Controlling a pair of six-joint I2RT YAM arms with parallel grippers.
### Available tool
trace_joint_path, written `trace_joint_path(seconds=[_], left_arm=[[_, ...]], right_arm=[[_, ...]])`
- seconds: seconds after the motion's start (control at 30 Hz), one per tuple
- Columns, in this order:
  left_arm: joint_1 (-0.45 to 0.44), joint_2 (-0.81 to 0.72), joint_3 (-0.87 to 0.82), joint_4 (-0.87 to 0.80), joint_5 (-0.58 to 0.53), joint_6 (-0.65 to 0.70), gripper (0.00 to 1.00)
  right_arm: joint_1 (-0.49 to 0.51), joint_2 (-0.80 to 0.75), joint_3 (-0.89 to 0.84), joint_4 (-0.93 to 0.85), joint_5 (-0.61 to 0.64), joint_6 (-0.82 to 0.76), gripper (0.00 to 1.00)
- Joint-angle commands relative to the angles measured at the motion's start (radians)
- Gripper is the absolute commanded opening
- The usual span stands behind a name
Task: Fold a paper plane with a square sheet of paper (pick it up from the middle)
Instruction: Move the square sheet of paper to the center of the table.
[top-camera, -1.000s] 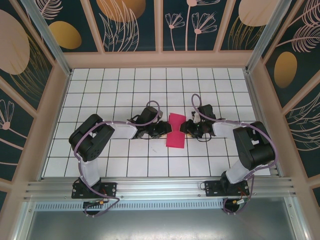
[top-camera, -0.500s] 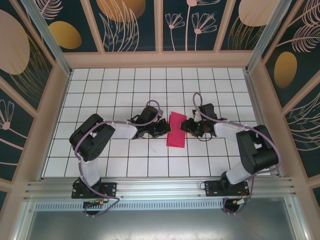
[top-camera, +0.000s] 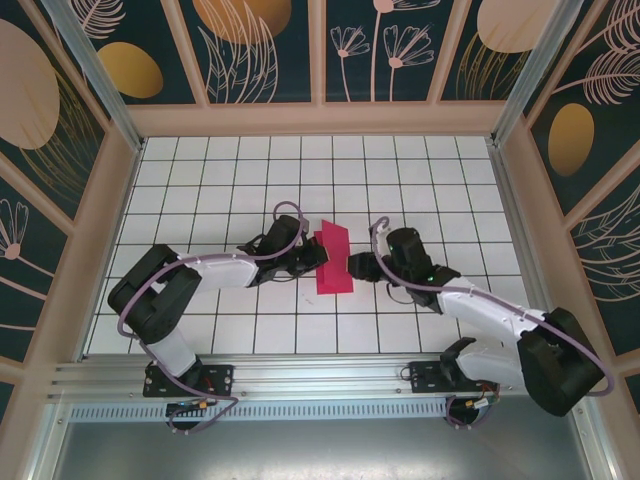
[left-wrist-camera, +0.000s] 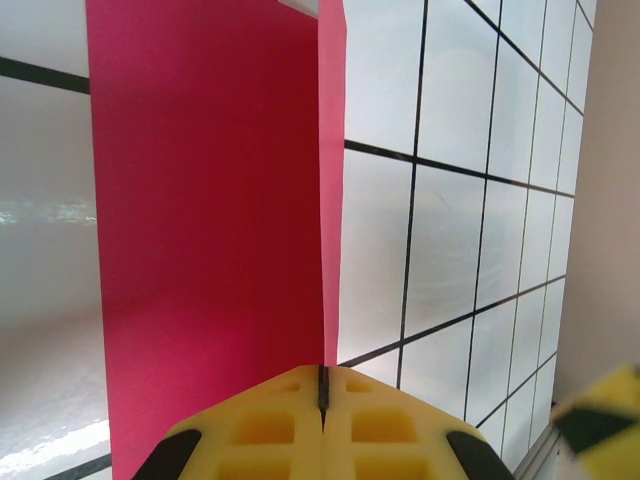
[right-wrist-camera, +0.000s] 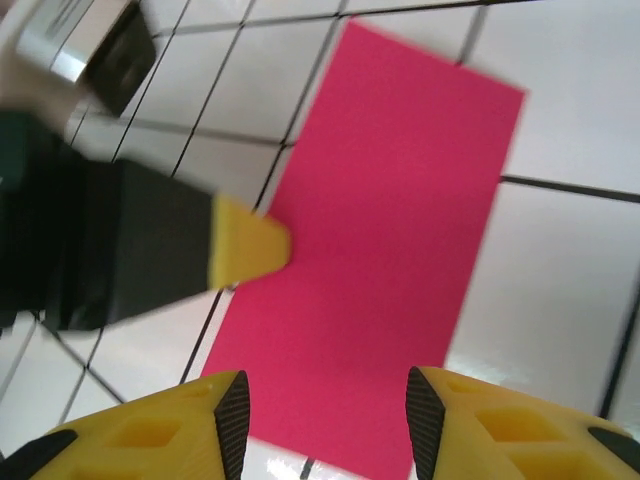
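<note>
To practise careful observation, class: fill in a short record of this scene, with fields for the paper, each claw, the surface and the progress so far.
paper: pink paper, folded into a rectangle
left claw: shut on the paper's left long edge
right claw: open, poised at the paper's right side, not gripping
surface: white tiled table
progress: no plane shape yet

Square sheet of paper (top-camera: 333, 258): plain magenta-pink, no print. Counter (top-camera: 200, 190) under paper: white tiles w/ thin black grid lines. Left end effector (left-wrist-camera: 322, 390) & right end effector (right-wrist-camera: 325, 410), either side of paper: yellow pads, black bodies. Cables (top-camera: 285, 208) purple. Walls (top-camera: 260, 50) beyond paper: dark teal w/ peach-line flowers, orange & cream ovals.
</note>
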Motion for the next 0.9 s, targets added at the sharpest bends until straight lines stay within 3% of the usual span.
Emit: trace_joint_path(seconds=[0.0,0.13,0.3,0.67,0.87], left_arm=[[0.003,-0.014,0.003,-0.045,-0.027,0.006,0.04],[0.002,0.001,0.022,-0.045,-0.015,0.006,0.04],[0.002,0.007,0.031,-0.036,-0.004,-0.001,0.05],[0.003,0.017,0.035,-0.039,0.014,0.005,0.06],[0.003,0.016,0.039,-0.043,0.018,0.006,0.06]], right_arm=[[0.115,-0.037,-0.038,0.09,0.171,-0.153,0.49],[0.273,0.009,-0.066,0.15,0.33,-0.252,0.5],[0.388,0.142,-0.035,0.201,0.466,-0.345,0.51],[0.436,0.326,0.04,0.301,0.617,-0.431,0.52],[0.451,0.362,0.05,0.322,0.645,-0.461,0.44]])
